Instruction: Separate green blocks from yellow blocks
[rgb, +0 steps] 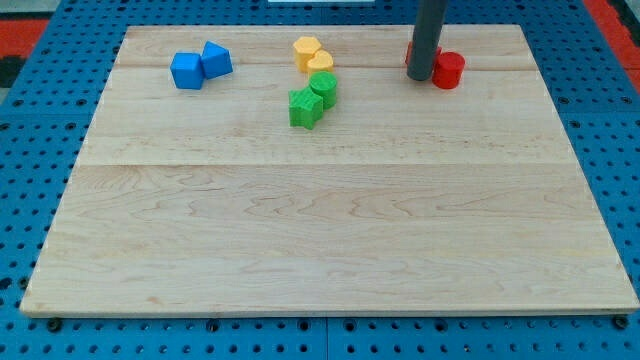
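Two yellow blocks sit near the view's top centre: a yellow one (306, 47) and a yellow heart-like one (320, 63) just below it. Right under them a green cylinder (323, 88) touches the lower yellow block, and a green star-shaped block (305, 108) sits against the cylinder at its lower left. My tip (420, 77) stands at the view's top right, well to the right of the green and yellow blocks, touching none of them.
A red cylinder (448, 70) sits just right of my tip, and another red block (409, 55) is partly hidden behind the rod. Two blue blocks (187, 70) (216, 59) sit at the top left. The wooden board (330, 230) lies on a blue pegboard.
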